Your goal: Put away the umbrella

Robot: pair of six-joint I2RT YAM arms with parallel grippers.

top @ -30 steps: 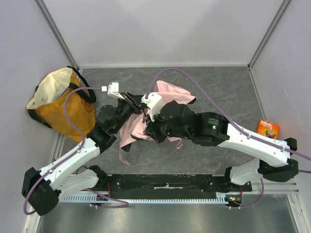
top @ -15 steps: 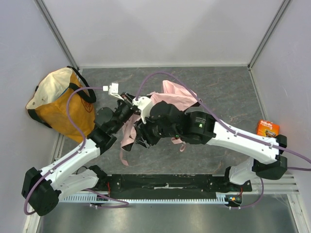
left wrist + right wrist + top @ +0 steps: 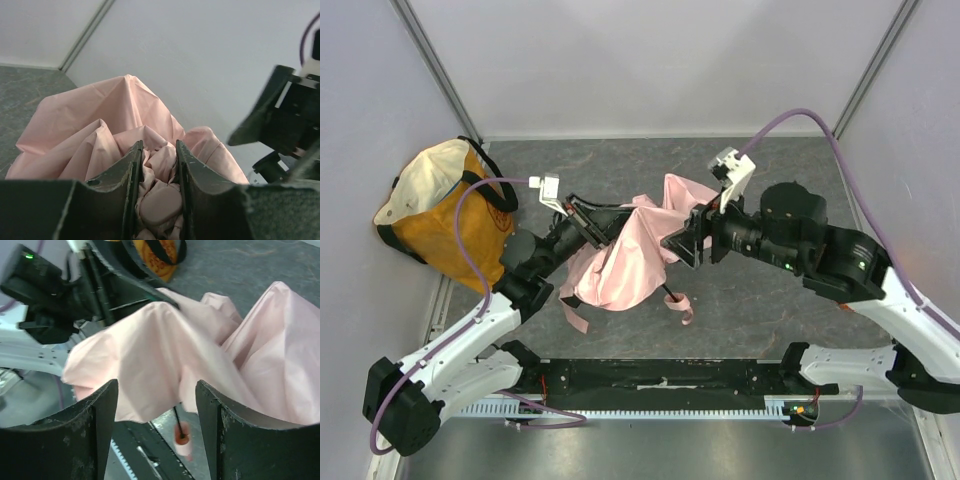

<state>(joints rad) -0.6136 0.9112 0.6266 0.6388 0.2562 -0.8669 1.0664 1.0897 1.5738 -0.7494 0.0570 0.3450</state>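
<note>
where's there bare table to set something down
Bare: the far strip of the table along the back wall, from the tote bag to the right wall, and the near-right patch between the umbrella and the black base rail. Crowded: the centre, where the left gripper and right gripper flank the umbrella.

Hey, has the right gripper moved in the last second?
Yes. The right gripper has drawn back to the right, farther from the tote bag at the left wall, and its jaws have opened.
</note>
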